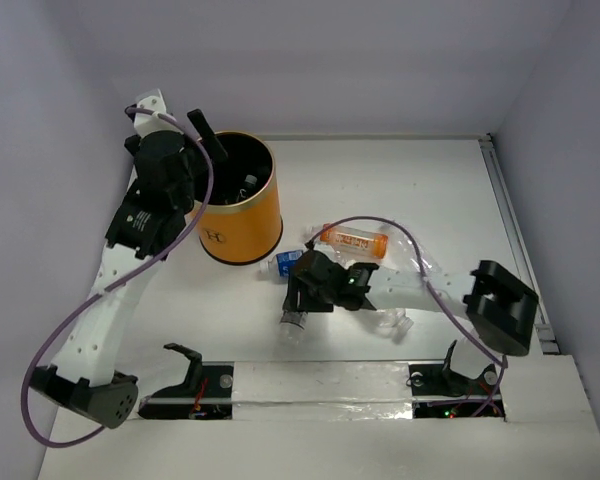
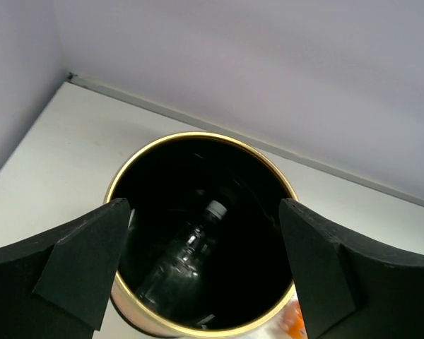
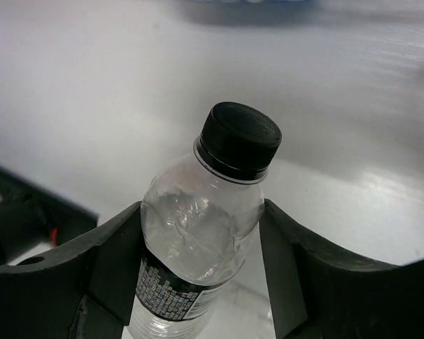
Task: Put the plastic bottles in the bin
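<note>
Black-capped bottle (image 3: 222, 183), clear with a dark label, is clamped between my right gripper (image 3: 200, 247) fingers, low over the table (image 1: 430, 190). My left gripper (image 2: 205, 265) hangs spread wide, empty, above the bin (image 2: 198, 136). Inside it lies one clear bottle (image 2: 184, 258) (pale cap). An orange-labelled bottle (image 1: 355, 241) and a blue-labelled bottle (image 1: 285, 263) lie beside the bin.
</note>
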Robot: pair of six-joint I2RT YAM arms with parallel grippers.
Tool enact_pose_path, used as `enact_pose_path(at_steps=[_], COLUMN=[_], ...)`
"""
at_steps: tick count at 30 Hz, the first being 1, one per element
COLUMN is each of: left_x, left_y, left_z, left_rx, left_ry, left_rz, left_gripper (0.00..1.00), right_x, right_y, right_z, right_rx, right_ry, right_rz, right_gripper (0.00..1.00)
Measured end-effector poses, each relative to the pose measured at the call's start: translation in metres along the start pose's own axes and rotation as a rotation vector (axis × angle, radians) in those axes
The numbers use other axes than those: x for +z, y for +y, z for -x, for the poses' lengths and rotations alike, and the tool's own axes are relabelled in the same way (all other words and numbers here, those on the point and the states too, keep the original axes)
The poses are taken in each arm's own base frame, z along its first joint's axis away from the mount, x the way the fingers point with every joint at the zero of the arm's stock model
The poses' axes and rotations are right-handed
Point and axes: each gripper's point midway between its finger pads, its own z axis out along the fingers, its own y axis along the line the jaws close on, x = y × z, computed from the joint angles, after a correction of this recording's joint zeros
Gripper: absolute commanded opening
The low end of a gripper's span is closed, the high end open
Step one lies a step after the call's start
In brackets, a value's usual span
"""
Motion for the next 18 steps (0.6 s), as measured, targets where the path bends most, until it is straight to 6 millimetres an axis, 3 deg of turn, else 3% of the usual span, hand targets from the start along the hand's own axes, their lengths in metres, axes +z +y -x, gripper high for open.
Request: enact_pose_path(at_steps=[2,5,10,13,16,18], left_x=[-0.014,-0.037,-0.064,-0.076,-0.087,-0.095], left_y=[-0.001,0.003,0.009,0.011,0.013,0.015], left_z=[0.004,0.004,-0.006,-0.009,-0.008,-0.008], left_rx=[-0.030,-0.071,-0.119,-0.140,-0.157,-0.167], left_ry=[0.001,0.011,0.050,0.069,0.078,0.084], left_rz=[-0.038,-0.080,-0.130,-0.151,-0.168,-0.178], left_gripper=[0.81,0.76,0.60,0.49,0.43,0.40], right_x=[-0.027,-0.086,-0.208,-0.270,-0.296,-0.296], right_y=[0.012,0.046,0.131,0.164,0.179,0.186], right_z=[0.009,0.045,0.151,0.214,0.265,0.294], right_rx=[-0.020,-0.054,-0.106,-0.124,-0.137,-0.149], right_ry=[-0.034,-0.144,-0.466,-0.663,-0.799,-0.860], right_rz=[0.038,0.136,0.318,0.381,0.372,0.352], right_gripper=[0.41,0.41,0.41,0.41,0.41,0.41])
